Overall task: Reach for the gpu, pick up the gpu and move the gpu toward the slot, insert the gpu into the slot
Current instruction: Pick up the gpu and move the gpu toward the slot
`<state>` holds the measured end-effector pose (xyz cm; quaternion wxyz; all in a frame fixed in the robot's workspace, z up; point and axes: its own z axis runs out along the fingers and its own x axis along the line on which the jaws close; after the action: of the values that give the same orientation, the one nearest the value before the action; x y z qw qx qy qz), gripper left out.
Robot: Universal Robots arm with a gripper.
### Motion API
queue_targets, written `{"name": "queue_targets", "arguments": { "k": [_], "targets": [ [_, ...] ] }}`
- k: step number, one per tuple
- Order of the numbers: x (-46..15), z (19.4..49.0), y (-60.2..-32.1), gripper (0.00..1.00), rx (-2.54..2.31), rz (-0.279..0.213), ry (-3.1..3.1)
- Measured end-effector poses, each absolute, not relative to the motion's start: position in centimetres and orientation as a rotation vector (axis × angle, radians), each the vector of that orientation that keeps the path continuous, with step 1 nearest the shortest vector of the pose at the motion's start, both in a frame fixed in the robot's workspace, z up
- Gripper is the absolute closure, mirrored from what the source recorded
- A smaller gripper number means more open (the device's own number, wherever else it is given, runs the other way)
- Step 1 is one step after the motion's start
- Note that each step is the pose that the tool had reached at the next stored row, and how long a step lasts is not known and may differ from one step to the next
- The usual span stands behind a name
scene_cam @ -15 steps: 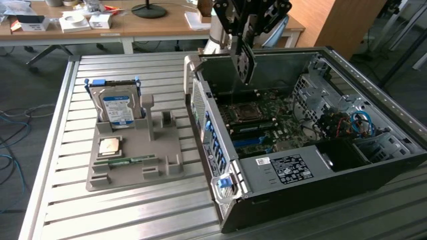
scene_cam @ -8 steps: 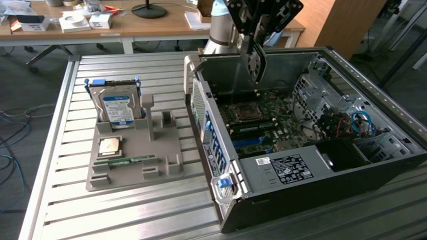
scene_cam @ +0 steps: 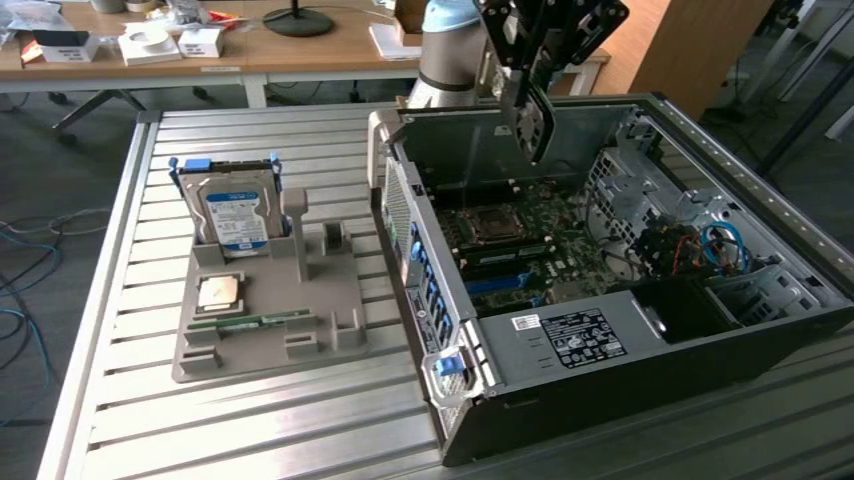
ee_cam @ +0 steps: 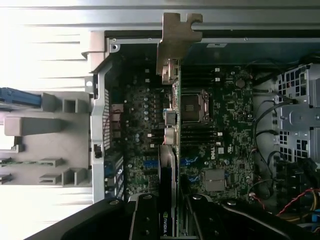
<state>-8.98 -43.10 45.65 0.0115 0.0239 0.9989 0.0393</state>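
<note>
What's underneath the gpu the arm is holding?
Below the gpu, clamped in the gripper, lies the green motherboard with its CPU socket. The card covers the strip of board straight beneath it, so what lies there is hidden.

Black on black up top: the black gripper (scene_cam: 535, 85) and the dark gpu (scene_cam: 534, 130), its end bracket pale silver, with a small green logo and white lettering on its edge. Below, the motherboard (scene_cam: 534, 235) is deep green, speckled with tiny silver parts, and the blue connector strips (scene_cam: 505, 287) are bright against it. The case (scene_cam: 694, 330) is charcoal, wearing a white label (scene_cam: 574, 337) with black print, and blue cables (scene_cam: 721, 245) curl inside. On the ribbed silver table (scene_cam: 267, 440), a beige-grey fixture (scene_cam: 267, 340) carries the silver hard drive (scene_cam: 238, 215) with its blue label.
</note>
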Motion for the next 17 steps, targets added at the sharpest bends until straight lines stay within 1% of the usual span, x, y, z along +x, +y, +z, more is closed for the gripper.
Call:
{"name": "queue_targets", "arguments": {
  "k": [17],
  "targets": [
    [-4.4, 45.6, -43.1, 0.73, 0.075, 0.139, 3.115]
  ]
}}
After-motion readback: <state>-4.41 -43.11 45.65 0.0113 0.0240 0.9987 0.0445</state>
